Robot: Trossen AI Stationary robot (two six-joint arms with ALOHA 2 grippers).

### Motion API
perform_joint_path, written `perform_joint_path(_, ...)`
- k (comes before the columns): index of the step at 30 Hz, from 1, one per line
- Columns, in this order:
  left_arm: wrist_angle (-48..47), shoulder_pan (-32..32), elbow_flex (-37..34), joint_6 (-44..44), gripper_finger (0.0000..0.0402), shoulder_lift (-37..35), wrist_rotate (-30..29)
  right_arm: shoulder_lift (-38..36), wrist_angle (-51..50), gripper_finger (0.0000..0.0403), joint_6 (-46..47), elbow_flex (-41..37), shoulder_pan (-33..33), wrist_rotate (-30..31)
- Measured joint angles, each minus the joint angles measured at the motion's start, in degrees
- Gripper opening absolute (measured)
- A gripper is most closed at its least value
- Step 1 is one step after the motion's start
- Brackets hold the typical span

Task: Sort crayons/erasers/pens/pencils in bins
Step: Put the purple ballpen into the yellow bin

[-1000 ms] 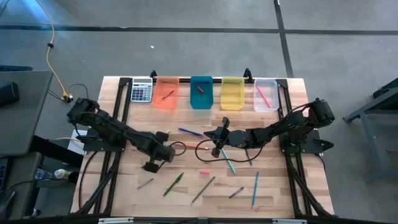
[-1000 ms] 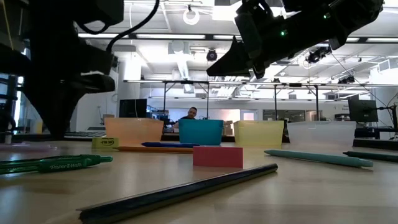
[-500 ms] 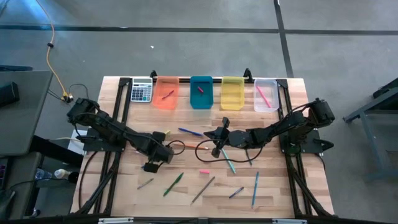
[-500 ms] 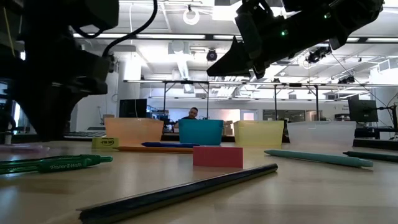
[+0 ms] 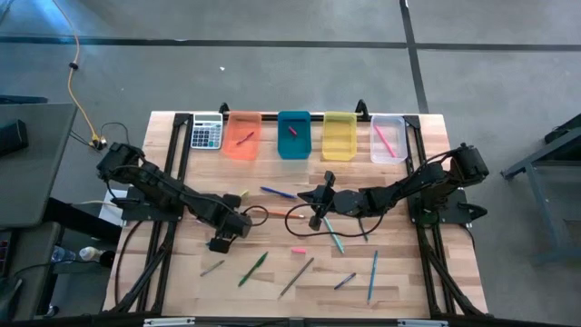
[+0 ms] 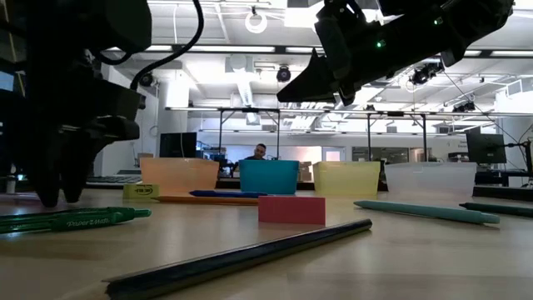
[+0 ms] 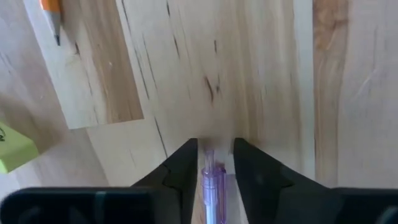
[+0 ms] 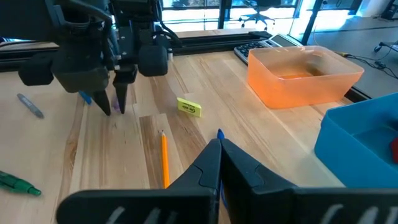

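My left gripper (image 5: 221,242) stands fingers-down on the table's left half, open, with a thin translucent purple stick (image 7: 211,180) between its fingers. The right wrist view shows it (image 8: 118,106) low over the wood. My right gripper (image 5: 315,218) hovers shut above mid-table, touching nothing. An orange pencil (image 8: 165,158) and a yellow-green eraser (image 8: 189,107) lie flat between the two grippers. A pink eraser (image 6: 291,209) lies nearer the front. Orange (image 5: 241,136), teal (image 5: 293,134), yellow (image 5: 339,136) and clear (image 5: 388,139) bins stand along the far edge. My left gripper's fingers (image 7: 183,168) stand on either side of the purple stick, coming at it from above and lying along it. Only a narrow gap shows on each side, and I cannot tell whether they touch it.
A grey calculator (image 5: 207,133) sits left of the orange bin. Loose on the wood lie a blue pen (image 5: 277,192), a teal pen (image 5: 334,234), a green pen (image 5: 253,269), a dark pencil (image 5: 297,276) and a blue stick (image 5: 373,275).
My left gripper has opened. In the low view its fingers formed one dark point before and now show as two separate tips. It has also come down a little toward the table. My right gripper has kept still.
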Motion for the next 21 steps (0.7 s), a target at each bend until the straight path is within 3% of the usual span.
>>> perform_joint_path(8, -0.5, 0.0, 0.0, 2.4, 0.0007, 0.0, 1.1, 0.0, 0.0, 0.0000, 0.0, 0.0, 0.0, 0.0)
perform_joint_path(21, -0.8, -0.3, 4.4, 2.0, 0.0001, 0.4, -2.0, 0.0, -0.7, 0.0000, 0.0, 0.0, 0.1, 0.0)
